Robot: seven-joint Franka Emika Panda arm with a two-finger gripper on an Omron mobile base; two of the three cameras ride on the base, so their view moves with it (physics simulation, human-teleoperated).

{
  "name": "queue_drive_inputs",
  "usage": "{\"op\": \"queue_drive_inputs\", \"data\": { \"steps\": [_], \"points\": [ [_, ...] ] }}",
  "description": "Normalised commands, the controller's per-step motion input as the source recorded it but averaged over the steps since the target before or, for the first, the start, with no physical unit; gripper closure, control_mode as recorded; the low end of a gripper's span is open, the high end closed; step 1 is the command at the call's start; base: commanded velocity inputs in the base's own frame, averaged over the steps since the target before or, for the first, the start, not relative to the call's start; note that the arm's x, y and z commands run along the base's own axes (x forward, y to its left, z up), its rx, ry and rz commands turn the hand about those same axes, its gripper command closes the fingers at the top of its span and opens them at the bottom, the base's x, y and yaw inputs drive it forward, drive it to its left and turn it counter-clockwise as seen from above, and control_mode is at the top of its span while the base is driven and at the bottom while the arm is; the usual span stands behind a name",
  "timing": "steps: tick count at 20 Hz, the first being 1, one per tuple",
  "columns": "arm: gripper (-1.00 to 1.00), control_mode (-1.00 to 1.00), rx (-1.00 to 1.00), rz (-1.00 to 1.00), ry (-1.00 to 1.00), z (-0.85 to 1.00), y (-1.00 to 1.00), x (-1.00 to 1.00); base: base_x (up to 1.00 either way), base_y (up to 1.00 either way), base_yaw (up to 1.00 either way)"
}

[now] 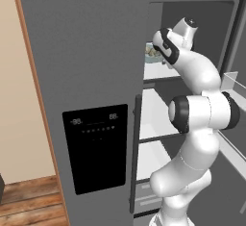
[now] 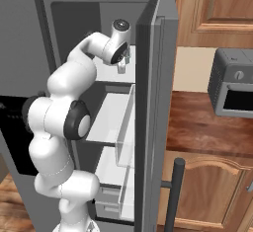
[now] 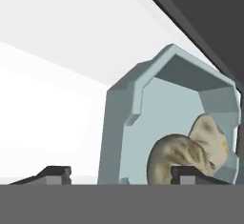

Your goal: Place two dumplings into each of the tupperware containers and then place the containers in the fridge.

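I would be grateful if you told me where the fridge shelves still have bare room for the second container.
The top shelf is bare beside the light blue container, on the side away from the dark fridge wall. That container, holding dumplings, sits crowded against the wall with the open tool at its rim. The middle shelf also looks bare.

— What is the fridge (image 1: 86, 76) made of, by the look of it?
— Matt grey, like brushed metal, with a glossy black dispenser panel (image 1: 96, 148) on the door. The shelves (image 2: 111, 115) below the gripper (image 3: 119, 173) look smooth white plastic.
— And the light blue container (image 3: 143, 104) right in front of the fingertips (image 3: 186, 173)?
— Smooth, matt plastic with flat facets. The dumplings (image 3: 190, 149) inside look doughy, mottled tan, slightly rough.
— The arm (image 1: 197, 109)?
— Glossy white shell, dark matt joints. The floor (image 1: 29, 201) looks like wood planks, and the cabinets (image 2: 217, 9) like polished wood.
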Motion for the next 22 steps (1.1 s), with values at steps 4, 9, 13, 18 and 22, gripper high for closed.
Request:
{"op": "queue_drive_inputs", "data": {
  "steps": [4, 9, 13, 18, 22],
  "points": [
    [-1.00, -1.00, 0.00, 0.00, -0.11, 0.02, 0.00, -0.11, 0.00, 0.00, 0.00],
    [-1.00, -1.00, 0.00, 0.00, -0.24, 0.18, 0.00, -0.31, 0.00, 0.00, 0.00],
    [-1.00, -1.00, 0.00, 0.00, -0.32, 0.17, 0.09, -0.71, 0.00, 0.00, 0.00],
    [-1.00, -1.00, -0.03, 0.00, -0.16, 0.00, 0.39, -1.00, 0.00, 0.00, 0.00],
    [-1.00, -1.00, 0.00, -0.03, -0.16, 0.09, 0.21, -1.00, 0.00, 0.00, 0.00]
  ]
}}
